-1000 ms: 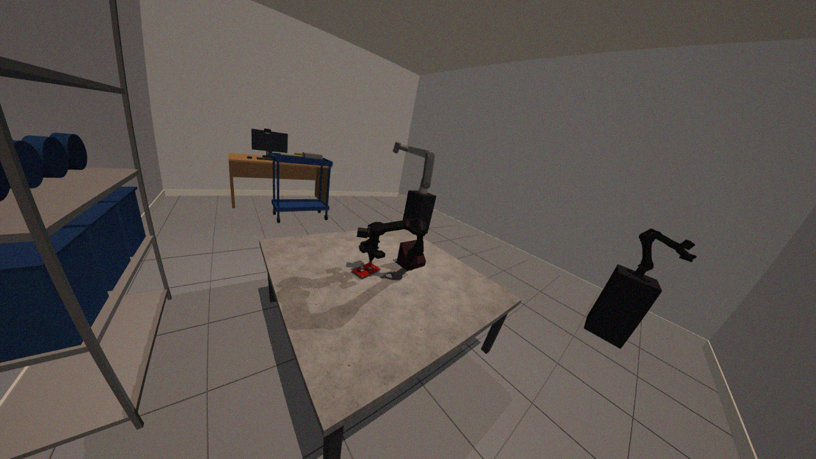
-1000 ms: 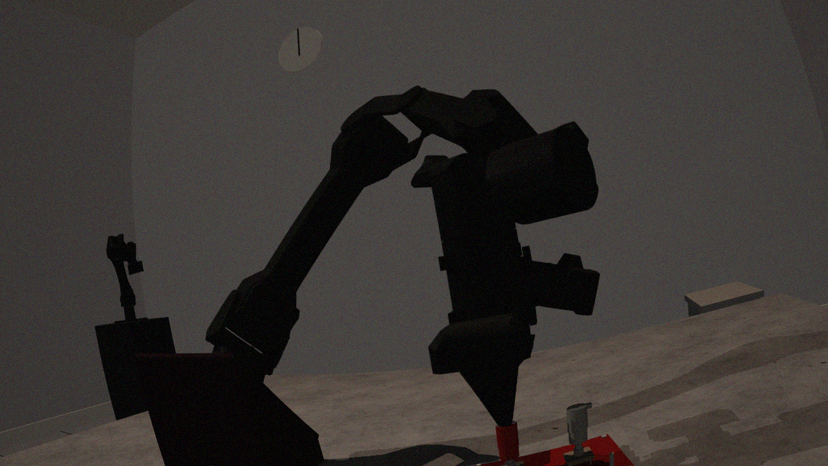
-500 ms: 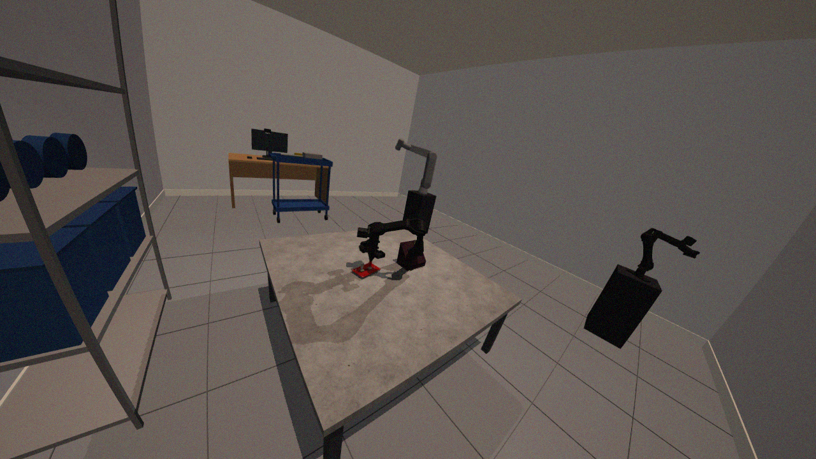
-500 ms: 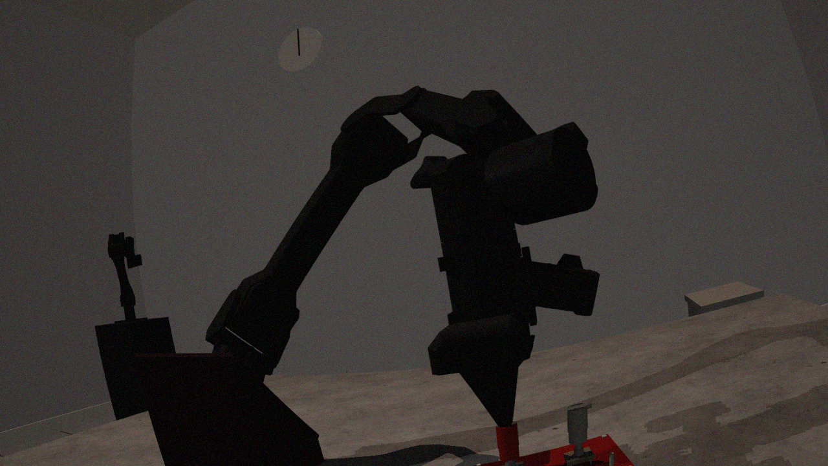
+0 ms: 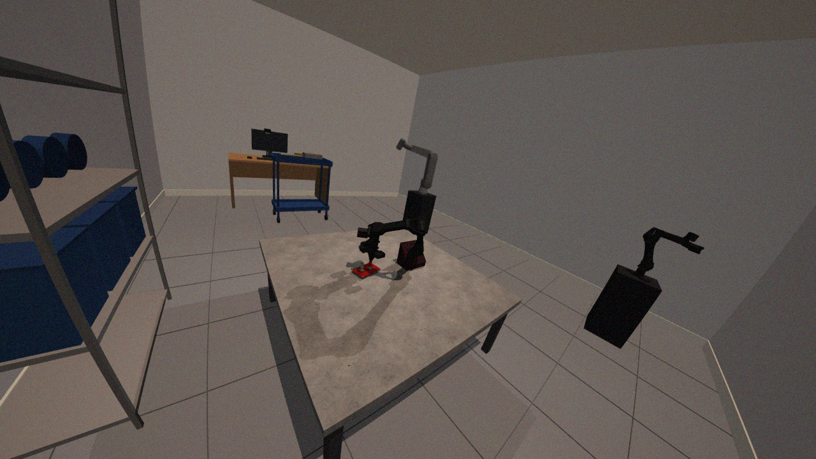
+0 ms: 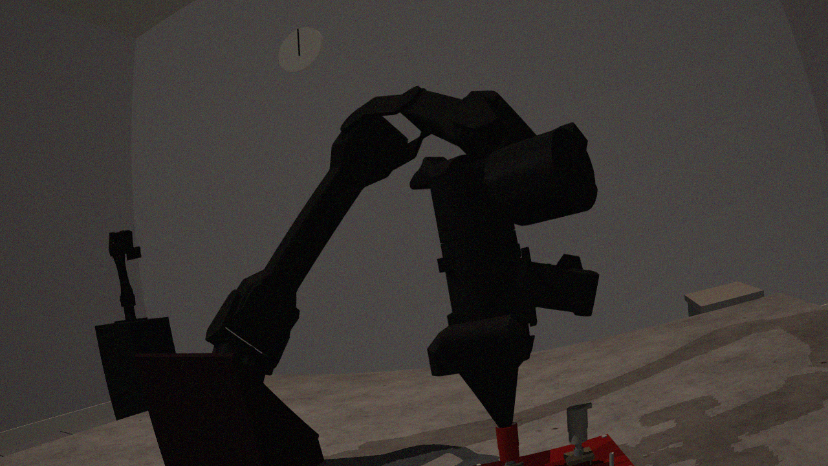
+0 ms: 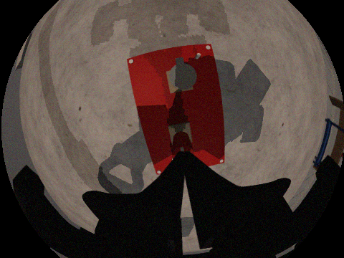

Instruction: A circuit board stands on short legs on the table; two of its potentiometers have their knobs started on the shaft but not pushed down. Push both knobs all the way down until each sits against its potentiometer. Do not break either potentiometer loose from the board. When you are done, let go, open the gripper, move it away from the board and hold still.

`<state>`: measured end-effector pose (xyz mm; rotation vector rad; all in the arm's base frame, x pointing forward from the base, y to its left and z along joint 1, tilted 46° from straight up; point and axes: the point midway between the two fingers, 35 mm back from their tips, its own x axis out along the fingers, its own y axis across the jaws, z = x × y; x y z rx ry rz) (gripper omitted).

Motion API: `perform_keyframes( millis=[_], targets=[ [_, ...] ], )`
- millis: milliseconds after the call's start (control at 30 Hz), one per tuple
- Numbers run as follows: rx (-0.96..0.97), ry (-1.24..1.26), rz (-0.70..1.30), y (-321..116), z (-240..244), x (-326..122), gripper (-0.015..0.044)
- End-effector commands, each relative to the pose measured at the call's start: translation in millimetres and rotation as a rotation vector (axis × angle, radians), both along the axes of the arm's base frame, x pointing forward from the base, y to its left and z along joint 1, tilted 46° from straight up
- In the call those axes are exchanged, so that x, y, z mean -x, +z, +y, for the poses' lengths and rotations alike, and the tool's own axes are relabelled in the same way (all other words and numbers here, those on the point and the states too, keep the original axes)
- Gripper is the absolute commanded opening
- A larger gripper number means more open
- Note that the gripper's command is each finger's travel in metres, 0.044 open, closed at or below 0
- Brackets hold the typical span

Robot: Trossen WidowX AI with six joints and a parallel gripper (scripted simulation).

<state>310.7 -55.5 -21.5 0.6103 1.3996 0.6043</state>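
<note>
Your black gripper (image 5: pixel 370 262) (image 6: pixel 506 425) (image 7: pixel 183 156), fingers closed on nothing, meets the red cylindrical knob (image 6: pixel 508 441) (image 7: pixel 181 140) at the exterior view's bottom, right of center; an off-center or overlong push could break its potentiometer loose. The gray, tabbed knob (image 6: pixel 576 424) (image 7: pixel 185 76) stands nearby on the glossy-looking red board (image 5: pixel 365 270) (image 6: pixel 605 449) (image 7: pixel 150 86), above mottled stone-like tabletop (image 5: pixel 399 342) (image 6: pixel 358 399) (image 7: pixel 93 89).

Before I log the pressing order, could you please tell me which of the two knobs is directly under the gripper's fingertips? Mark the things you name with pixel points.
The red knob (image 6: pixel 508 443) (image 7: pixel 181 141); the grey one (image 6: pixel 577 424) (image 7: pixel 186 76) stands apart from them.
</note>
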Motion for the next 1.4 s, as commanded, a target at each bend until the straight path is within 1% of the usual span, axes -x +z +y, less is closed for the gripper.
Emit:
perform_keyframes(
  millis=[0,1367],
  targets=[
    [0.000,0.010,-0.002,-3.9,6.2,-2.5,0.0000],
    [0.000,0.010,-0.002,-6.9,9.2,-2.8,0.0000]
  ],
)
